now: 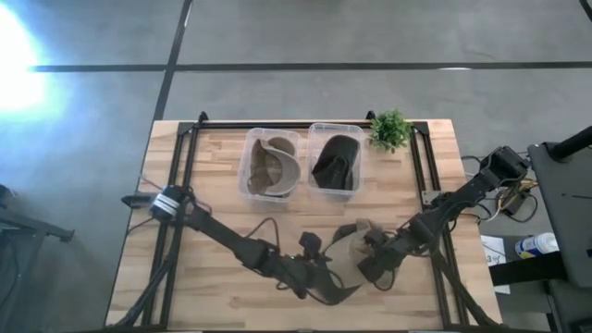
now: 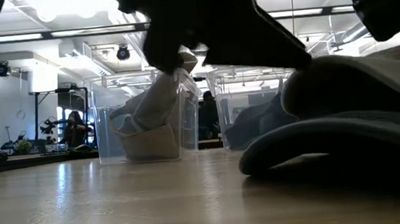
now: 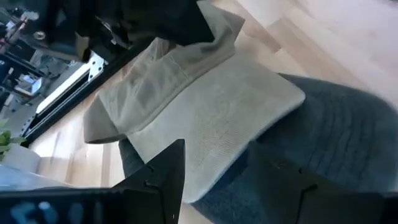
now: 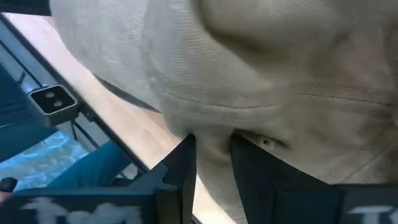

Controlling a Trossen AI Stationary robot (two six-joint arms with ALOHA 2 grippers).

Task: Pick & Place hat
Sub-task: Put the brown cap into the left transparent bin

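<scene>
Two hats already lie in the clear bins at the far edge of the tabletop (image 1: 185, 240): a tan one in the left bin (image 1: 271, 164), a dark one in the right bin (image 1: 335, 161). Near the front edge a beige hat (image 1: 350, 248) rests on top of a dark grey hat (image 1: 335, 289), both on the wood. The right pincer (image 4: 211, 149) is pinching a fold of the beige hat's cloth, so that pick looks under way but the hat does not appear lifted yet. The left pincer (image 3: 214, 168) sits spread just beside the pile, over the grey hat's brim, gripping nothing. By my reading, both front hats remain to be placed.
</scene>
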